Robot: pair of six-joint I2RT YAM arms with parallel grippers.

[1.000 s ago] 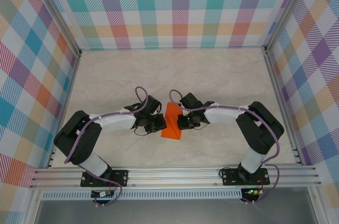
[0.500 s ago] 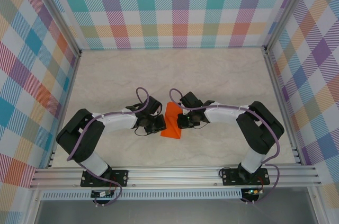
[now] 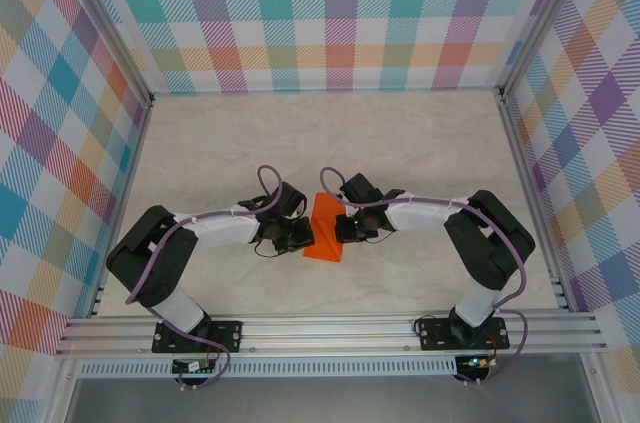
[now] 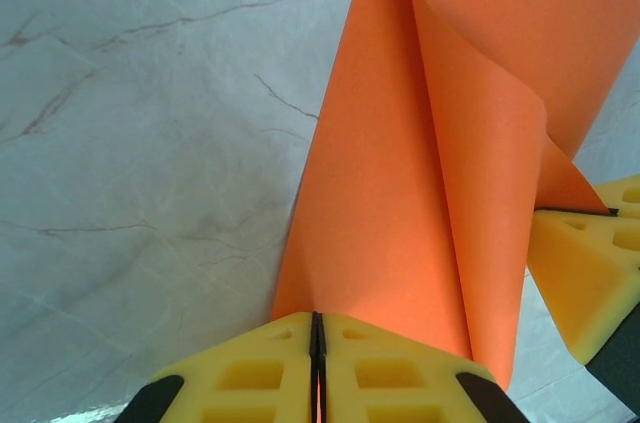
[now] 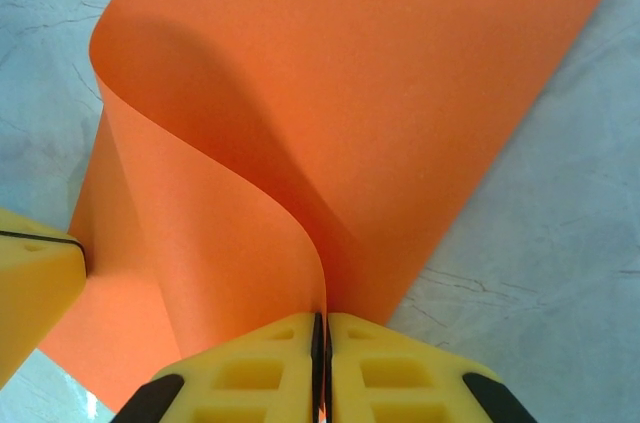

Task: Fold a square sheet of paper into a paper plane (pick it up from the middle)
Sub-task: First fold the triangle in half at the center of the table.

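So the orange paper [image 3: 325, 228] sits about mid-table, a bit toward the near edge, bent up into a loose curl instead of lying flat. The left gripper [image 4: 317, 343] has its yellow pads squeezed tight together on the paper's left side, and the right gripper [image 5: 322, 343] is pinched the same way on the right side, so both are clamped on it. The two end up really close, pretty much facing each other across the paper over the pale marble-look table [image 3: 420, 143]
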